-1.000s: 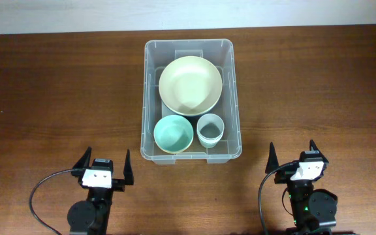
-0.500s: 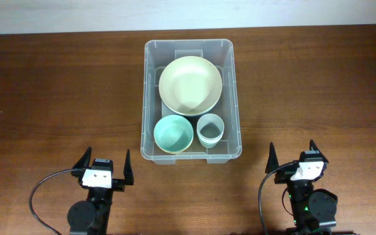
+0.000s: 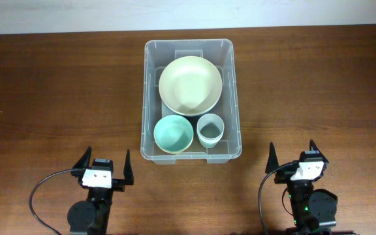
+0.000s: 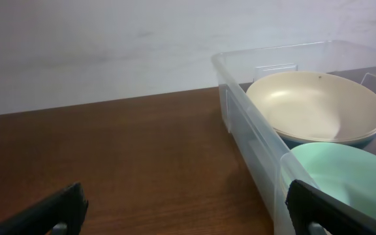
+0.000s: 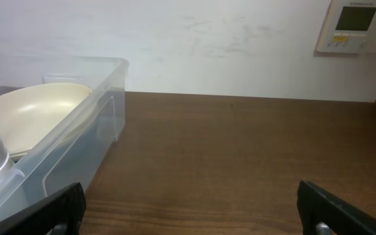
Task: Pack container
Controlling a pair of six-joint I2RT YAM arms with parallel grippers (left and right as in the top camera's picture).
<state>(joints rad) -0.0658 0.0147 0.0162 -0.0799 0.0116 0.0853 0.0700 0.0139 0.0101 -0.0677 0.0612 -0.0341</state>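
The clear plastic container (image 3: 234,98) stands at the table's middle. Inside it are a large cream bowl (image 3: 190,85) at the far end, a small mint-green bowl (image 3: 173,134) at the near left and a pale grey cup (image 3: 210,130) at the near right. My left gripper (image 3: 103,167) is open and empty at the front left, apart from the container. My right gripper (image 3: 295,157) is open and empty at the front right. The left wrist view shows the container's wall (image 4: 253,134), the cream bowl (image 4: 315,104) and the mint bowl (image 4: 351,179). The right wrist view shows the container's wall (image 5: 77,147).
The brown wooden table (image 3: 57,85) stretches on both sides of the container. A white wall (image 5: 207,39) runs behind the table, with a thermostat panel (image 5: 356,25) at the upper right in the right wrist view.
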